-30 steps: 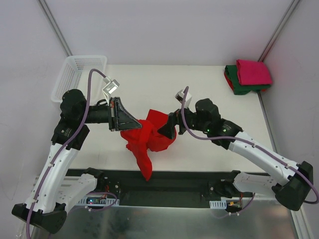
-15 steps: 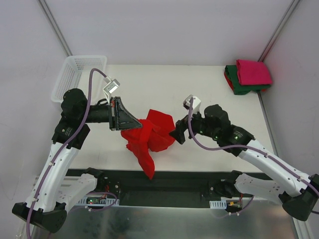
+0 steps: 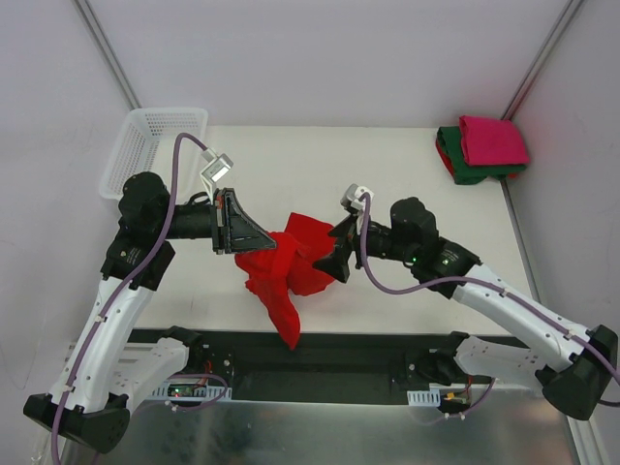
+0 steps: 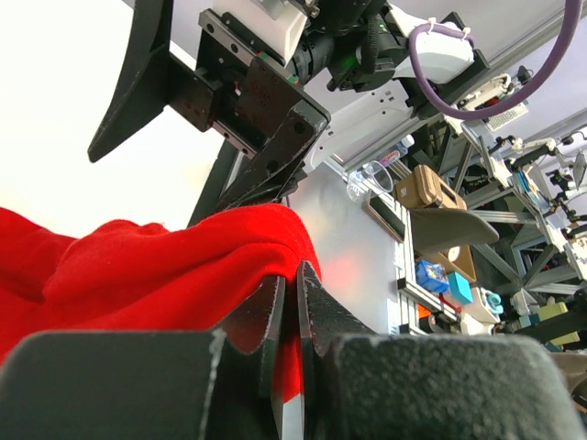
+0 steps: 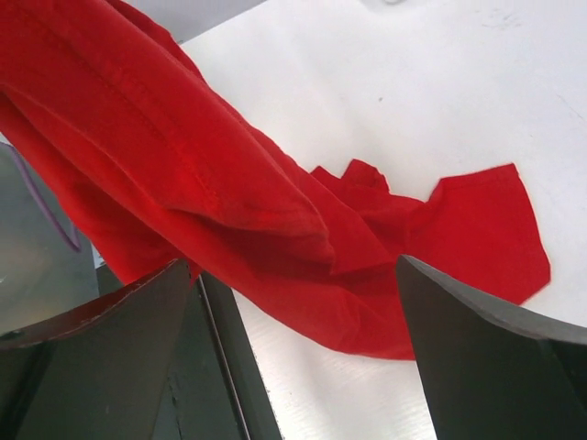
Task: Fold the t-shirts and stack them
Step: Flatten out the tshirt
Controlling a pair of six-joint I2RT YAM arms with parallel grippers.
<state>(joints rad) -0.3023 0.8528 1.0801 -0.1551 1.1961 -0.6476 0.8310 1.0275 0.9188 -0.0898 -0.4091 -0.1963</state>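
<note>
Clamped in left jaws, red t-shirt (image 3: 291,263) held raised to drape open; right jaws wide, probably seeking second edge.

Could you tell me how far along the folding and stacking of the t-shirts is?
Done: the magenta-pink t-shirt lies folded on the dark green t-shirt at the far right corner. In hand: the red t-shirt, crumpled, is pinched by the left gripper, with the right gripper open beside it. Left: folding it and adding it to the stack.
</note>
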